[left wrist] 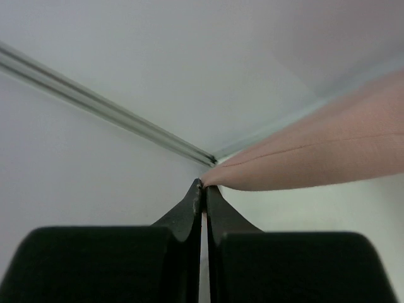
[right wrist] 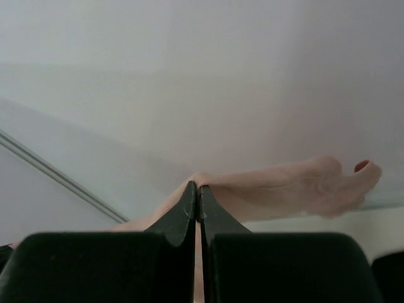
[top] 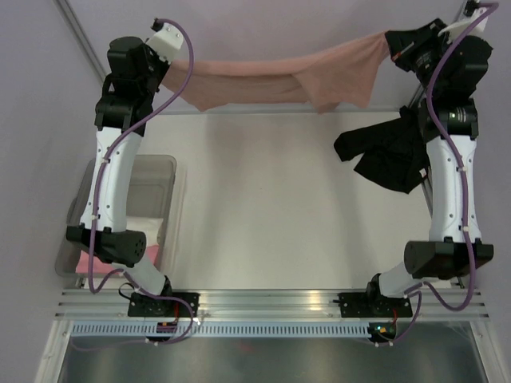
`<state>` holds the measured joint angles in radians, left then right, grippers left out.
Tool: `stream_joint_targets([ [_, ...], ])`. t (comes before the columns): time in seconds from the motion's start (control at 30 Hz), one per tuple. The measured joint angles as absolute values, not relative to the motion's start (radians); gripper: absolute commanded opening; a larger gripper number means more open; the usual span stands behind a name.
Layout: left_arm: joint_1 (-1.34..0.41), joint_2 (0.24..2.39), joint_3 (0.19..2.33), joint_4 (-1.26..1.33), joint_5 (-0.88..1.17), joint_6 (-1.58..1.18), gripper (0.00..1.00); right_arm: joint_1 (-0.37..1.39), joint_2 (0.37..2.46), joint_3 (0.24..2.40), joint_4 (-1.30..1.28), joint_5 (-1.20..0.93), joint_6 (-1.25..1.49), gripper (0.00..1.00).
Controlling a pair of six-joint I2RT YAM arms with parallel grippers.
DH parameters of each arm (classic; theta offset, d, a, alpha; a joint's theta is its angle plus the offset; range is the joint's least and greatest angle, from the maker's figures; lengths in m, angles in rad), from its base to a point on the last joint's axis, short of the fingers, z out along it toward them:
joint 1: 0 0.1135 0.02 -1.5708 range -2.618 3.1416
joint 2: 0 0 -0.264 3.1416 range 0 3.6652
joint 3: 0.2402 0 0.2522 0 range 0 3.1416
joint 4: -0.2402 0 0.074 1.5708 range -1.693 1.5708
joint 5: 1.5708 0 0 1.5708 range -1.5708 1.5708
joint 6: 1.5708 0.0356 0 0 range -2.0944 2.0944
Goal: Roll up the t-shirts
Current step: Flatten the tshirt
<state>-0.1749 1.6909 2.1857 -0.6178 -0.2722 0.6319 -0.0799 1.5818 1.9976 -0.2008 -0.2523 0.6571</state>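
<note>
You had the salmon-pink t-shirt (top: pixel 271 80) stretched in the air across the 12 o'clock end of the table (top: pixel 263 207), from 11 to 1. Your left gripper (left wrist: pixel 203 184) was pressed together on one pinched edge of it, and your right gripper (right wrist: pixel 197 185) was clamped on the other end. The black t-shirt (top: pixel 387 152) lay crumpled at 2 o'clock, beside the right arm. The grey bin (top: pixel 172 171) sat at 8 o'clock with a bright-pink roll (top: pixel 88 262) inside. Any print on the cloth was too small to read.

A robotics lab cell — blank white walls (top: pixel 263 28), aluminium rail (top: pixel 271 302) mounting two arms (top: pixel 116 171).
</note>
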Motion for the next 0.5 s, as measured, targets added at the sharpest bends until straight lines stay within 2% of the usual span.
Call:
stream_joint_targets([
  [0.17,-0.171,1.502,1.795,-0.65,-0.096,0.645,0.02,-0.081,1.311,1.558,-0.263,-0.211,0.635,0.0],
  [0.5,-0.193,1.255,1.078,-0.717,0.056,0.77,0.02,-0.081,1.032,0.975,-0.502,-0.205,0.569,0.0],
])
